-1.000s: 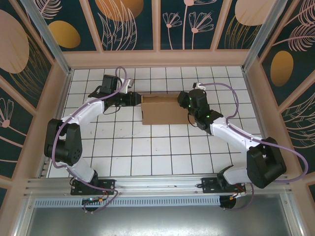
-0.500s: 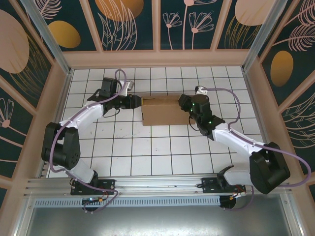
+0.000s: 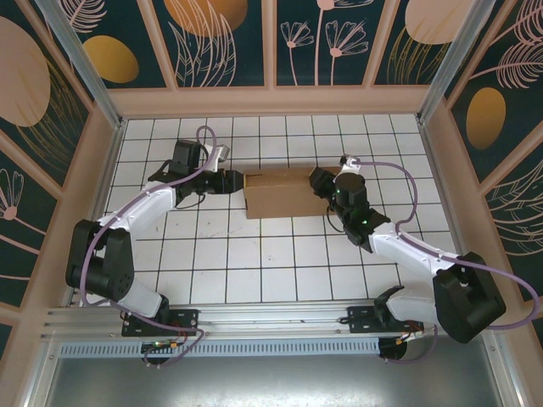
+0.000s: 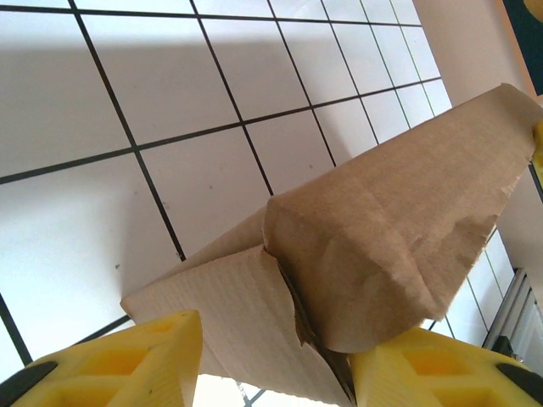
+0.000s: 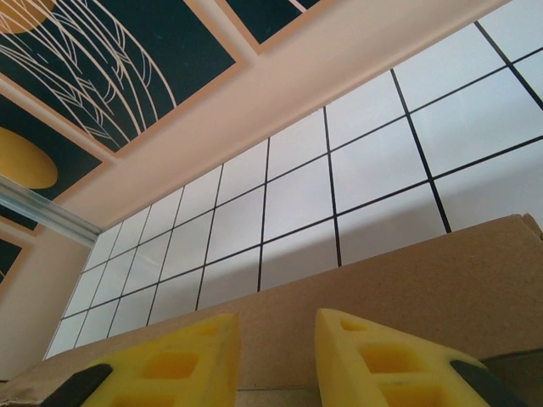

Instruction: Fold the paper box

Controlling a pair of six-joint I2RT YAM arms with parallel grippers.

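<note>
The paper box (image 3: 284, 195), plain brown cardboard, lies partly folded on the white tiled floor (image 3: 254, 254) towards the back. My left gripper (image 3: 239, 180) is at its left end. In the left wrist view two cardboard flaps (image 4: 399, 220) run between my left gripper's (image 4: 276, 335) open yellow fingers, and one flap rests against the right finger (image 4: 407, 365). My right gripper (image 3: 321, 181) is at the box's right end. Its fingers (image 5: 178, 356) stand a little apart over a flat cardboard panel (image 5: 407, 271), with nothing clamped between them.
Raised beige walls (image 3: 271, 100) with dark patterned panels enclose the tiled floor on three sides. The back wall stands a couple of tiles behind the box. An aluminium rail (image 3: 271, 318) carrying both arm bases runs along the near edge.
My left gripper's jaws have spread wider around the box's left flaps. The right arm has swung so its wrist sits slightly nearer the front at the box's right end. The box has barely shifted.
</note>
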